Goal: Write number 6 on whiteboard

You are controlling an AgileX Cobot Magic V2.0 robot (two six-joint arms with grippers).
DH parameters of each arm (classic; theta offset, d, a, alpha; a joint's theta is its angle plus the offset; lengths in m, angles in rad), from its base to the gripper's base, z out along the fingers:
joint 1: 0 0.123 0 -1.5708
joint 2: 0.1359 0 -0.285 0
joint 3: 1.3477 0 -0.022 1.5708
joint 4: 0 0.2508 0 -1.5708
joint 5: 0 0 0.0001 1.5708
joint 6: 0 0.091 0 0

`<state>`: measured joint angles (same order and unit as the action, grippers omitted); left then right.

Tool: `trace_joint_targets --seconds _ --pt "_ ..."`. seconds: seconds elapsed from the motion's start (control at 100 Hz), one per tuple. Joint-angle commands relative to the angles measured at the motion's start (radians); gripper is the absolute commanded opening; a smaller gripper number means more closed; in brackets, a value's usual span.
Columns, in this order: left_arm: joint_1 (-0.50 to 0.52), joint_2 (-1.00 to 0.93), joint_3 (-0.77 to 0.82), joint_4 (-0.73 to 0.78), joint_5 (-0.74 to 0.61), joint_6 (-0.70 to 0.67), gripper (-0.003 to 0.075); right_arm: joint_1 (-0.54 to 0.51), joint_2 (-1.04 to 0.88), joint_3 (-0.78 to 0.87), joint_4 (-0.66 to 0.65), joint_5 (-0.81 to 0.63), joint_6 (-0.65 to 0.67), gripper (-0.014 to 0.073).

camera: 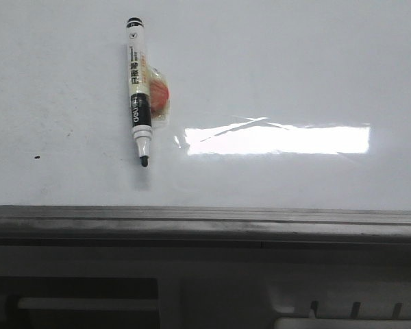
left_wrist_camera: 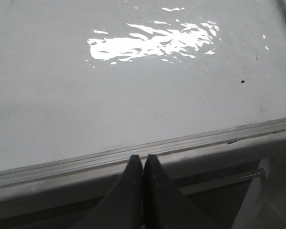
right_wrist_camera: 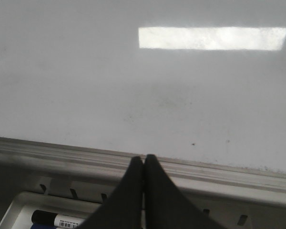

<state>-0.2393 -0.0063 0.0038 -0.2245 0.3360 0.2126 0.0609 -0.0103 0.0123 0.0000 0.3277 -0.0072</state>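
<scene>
Whiteboard (camera: 274,62) — a large glossy white surface with a grey metal frame edge — carries an uncapped black-and-white marker (camera: 138,89) lying beside an orange piece. Both dark grippers, left (left_wrist_camera: 143,162) and right (right_wrist_camera: 143,161), hover at the frame — fingertips pressed together, holding nothing.
</scene>
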Motion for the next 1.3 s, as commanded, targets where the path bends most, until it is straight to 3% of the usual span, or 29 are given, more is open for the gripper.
trace_joint_targets --seconds 0.0,0.15,0.35,0.45,0.52,0.58,0.65,0.86,1.04,1.18,1.29 --pt "0.003 -0.03 0.045 -0.009 -0.048 -0.011 -0.0019 -0.004 -0.018 0.028 -0.016 -0.011 -0.002 -0.0054" --pt "0.003 -0.03 0.045 -0.009 -0.048 -0.011 -0.0019 -0.004 -0.018 0.028 -0.023 -0.043 -0.002 -0.0054" --pt "0.003 -0.03 0.045 0.033 -0.063 -0.011 -0.0019 -0.004 -0.018 0.028 -0.023 -0.212 -0.002 -0.0054" --pt "0.003 -0.03 0.045 -0.03 -0.097 -0.011 -0.0019 -0.004 -0.018 0.028 -0.018 -0.277 -0.002 -0.0054" --pt "0.003 -0.03 0.045 -0.136 -0.122 -0.014 -0.0019 -0.004 -0.018 0.028 0.084 -0.328 -0.002 -0.0053" --pt "0.003 -0.03 0.045 -0.4 -0.154 -0.042 -0.0019 -0.004 -0.018 0.028 0.18 -0.37 -0.002 -0.0053" --pt "0.003 -0.03 0.045 -0.575 -0.181 -0.042 -0.0019 -0.004 -0.018 0.028 0.288 -0.383 -0.002 -0.0054" --pt "0.003 -0.03 0.045 -0.73 -0.231 -0.042 -0.0019 -0.004 -0.018 0.028 0.498 -0.429 -0.002 -0.0054" --pt "0.003 -0.03 0.017 -0.697 -0.274 -0.026 -0.0019 -0.004 -0.018 0.012 0.522 -0.508 -0.002 -0.0053" --pt "0.003 0.01 -0.102 -0.446 -0.201 -0.008 -0.0019 -0.004 -0.011 -0.095 0.514 -0.45 -0.002 -0.0053" --pt "0.003 0.134 -0.227 -0.239 -0.084 -0.008 -0.0019 -0.004 0.031 -0.2 0.417 -0.337 -0.002 -0.0053"
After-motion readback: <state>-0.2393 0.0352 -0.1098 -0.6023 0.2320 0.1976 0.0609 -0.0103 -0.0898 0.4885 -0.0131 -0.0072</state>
